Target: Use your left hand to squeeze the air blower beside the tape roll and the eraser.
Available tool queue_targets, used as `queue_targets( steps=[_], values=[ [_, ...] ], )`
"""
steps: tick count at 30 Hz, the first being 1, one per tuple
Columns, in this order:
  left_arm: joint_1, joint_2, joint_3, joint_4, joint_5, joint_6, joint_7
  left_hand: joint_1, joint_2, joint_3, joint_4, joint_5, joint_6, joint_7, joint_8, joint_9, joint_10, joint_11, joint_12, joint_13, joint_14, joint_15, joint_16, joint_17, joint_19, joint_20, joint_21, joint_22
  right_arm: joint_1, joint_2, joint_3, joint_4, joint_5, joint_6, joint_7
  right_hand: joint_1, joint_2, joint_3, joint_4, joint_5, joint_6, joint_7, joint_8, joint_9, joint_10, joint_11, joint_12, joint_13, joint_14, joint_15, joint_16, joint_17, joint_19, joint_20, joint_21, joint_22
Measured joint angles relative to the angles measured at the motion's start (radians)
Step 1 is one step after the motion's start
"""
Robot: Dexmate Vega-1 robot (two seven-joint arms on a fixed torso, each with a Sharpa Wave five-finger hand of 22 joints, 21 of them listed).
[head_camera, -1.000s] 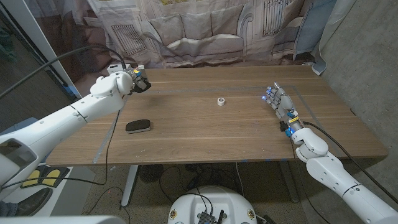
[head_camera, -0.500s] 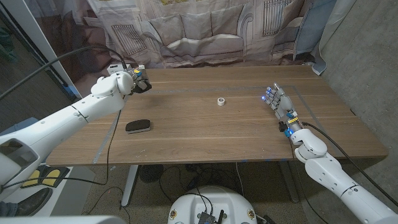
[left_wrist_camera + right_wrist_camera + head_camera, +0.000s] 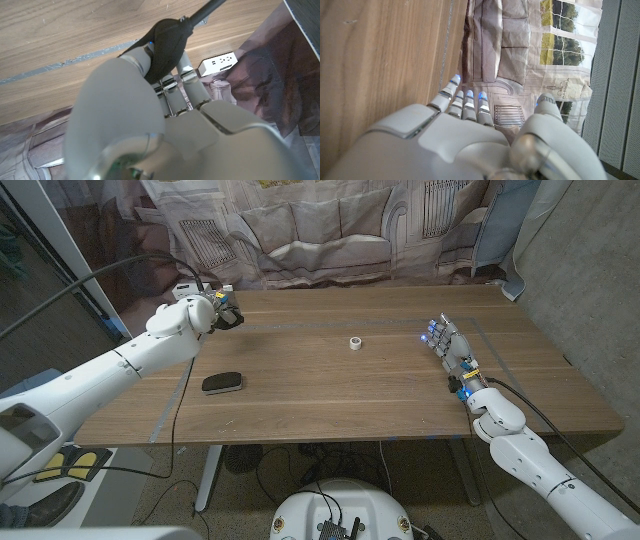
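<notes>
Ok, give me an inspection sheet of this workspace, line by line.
Surface: wooden table with grey tape lines.
Job's things: black air blower gripped in the left hand, at the table's far left corner; tape roll, small and white, mid-table; eraser, dark, near the left edge.
Clutter: nothing seen on the table besides these.
Hands: left hand holds the blower; right hand holds nothing, fingers straight, above the table's right side.
Cables: black cables along the left arm; more under the table.
Surroundings: printed curtain behind; white box with sockets beyond the far edge.
</notes>
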Motion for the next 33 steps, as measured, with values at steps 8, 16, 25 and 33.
queue_targets(
  steps=[8,16,25,33],
  values=[
    [0.003,0.005,-0.003,0.0,-0.005,-0.006,0.002,-0.09,-0.001,-0.023,0.03,-0.014,-0.05,0.0,-0.035,-0.003,-0.038,0.016,-0.015,0.01,-0.046,0.022,-0.023,-0.006,-0.036,0.011,0.0,-0.005,-0.002,0.001,0.001,-0.001,0.003,-0.004,-0.005,0.0,0.0,0.0,0.0,-0.004,0.0,0.0,0.0,0.0,0.0,0.0,0.0,0.0,0.0,0.0,0.0,0.0,0.0,0.0,0.0,0.0],
    [-0.003,0.005,0.003,0.01,-0.005,-0.018,0.0,-0.133,-0.009,-0.041,0.026,-0.014,-0.109,0.001,-0.066,-0.007,-0.096,0.023,-0.045,0.017,-0.119,0.035,-0.046,-0.006,-0.105,0.019,-0.014,-0.005,-0.005,-0.001,0.003,-0.007,0.004,-0.011,-0.012,0.0,0.0,0.0,0.0,-0.004,0.0,0.0,0.0,0.0,0.0,0.0,0.0,0.0,0.0,0.0,0.0,0.0,0.0,0.0,0.0,0.0],
    [-0.006,0.005,0.012,0.015,0.012,-0.025,-0.012,-0.182,-0.027,-0.063,0.031,-0.014,-0.146,0.0,-0.083,-0.016,-0.131,0.024,-0.066,0.014,-0.185,0.05,-0.063,-0.006,-0.153,0.024,-0.027,-0.009,-0.009,-0.003,0.005,-0.013,-0.002,-0.012,-0.017,0.0,0.0,0.0,0.0,-0.004,0.0,0.0,0.0,0.0,0.0,0.0,0.0,0.0,0.0,0.0,0.0,0.0,0.0,0.0,0.0,0.0],
    [-0.014,0.014,0.022,0.009,0.025,-0.024,-0.027,-0.213,-0.029,-0.081,0.033,-0.02,-0.18,-0.002,-0.093,-0.021,-0.167,0.024,-0.081,0.005,-0.233,0.057,-0.07,-0.011,-0.204,0.039,-0.049,-0.009,-0.012,-0.004,0.006,-0.015,-0.008,-0.005,-0.022,0.0,0.0,0.0,0.0,-0.004,0.0,0.0,0.0,0.0,0.0,0.0,0.0,0.0,0.0,0.0,0.0,0.0,0.0,0.0,0.0,0.0]
  ],
)
